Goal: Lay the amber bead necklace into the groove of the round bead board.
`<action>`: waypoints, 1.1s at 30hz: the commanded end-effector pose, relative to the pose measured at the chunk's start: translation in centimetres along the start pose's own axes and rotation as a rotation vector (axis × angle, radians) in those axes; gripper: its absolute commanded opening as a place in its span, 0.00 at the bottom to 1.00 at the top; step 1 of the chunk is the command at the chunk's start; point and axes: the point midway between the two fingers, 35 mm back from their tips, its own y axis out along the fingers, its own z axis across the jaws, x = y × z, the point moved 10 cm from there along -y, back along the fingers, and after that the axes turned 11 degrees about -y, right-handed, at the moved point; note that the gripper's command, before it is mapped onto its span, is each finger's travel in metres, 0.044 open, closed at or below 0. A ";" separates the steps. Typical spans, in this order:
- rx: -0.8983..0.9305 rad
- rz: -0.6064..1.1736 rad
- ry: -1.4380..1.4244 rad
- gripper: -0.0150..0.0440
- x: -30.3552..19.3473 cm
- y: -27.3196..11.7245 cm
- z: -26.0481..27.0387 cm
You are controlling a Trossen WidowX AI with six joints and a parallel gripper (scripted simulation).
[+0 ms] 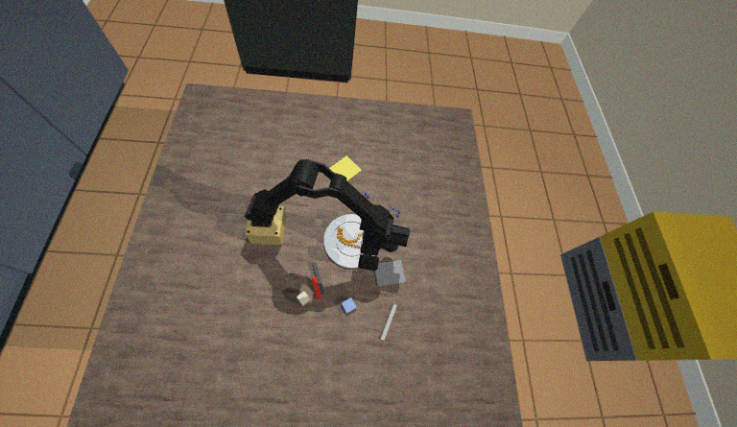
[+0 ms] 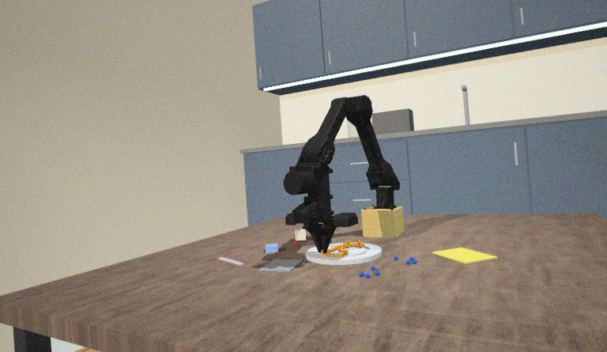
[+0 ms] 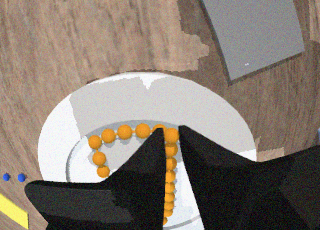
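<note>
Claw (image 1: 370,246) (image 2: 322,252) (image 3: 171,133) pinched on one bead of the amber bead necklace (image 1: 341,238) (image 2: 343,252) (image 3: 142,130), which lies in an open curve on the round bead board (image 1: 334,246) (image 2: 376,257) (image 3: 55,135); seating in the groove (image 3: 135,123) unclear. A sideways pull could drag neighbouring beads out of line; a shallow pinch might slip.

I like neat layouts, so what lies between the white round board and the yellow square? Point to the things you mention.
Small blue beads (image 1: 367,195) (image 2: 412,259) (image 3: 21,178) lie there, as the exterior view shows.
</note>
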 end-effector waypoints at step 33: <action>0.005 0.009 -0.004 1.00 0.0 -0.5 0.0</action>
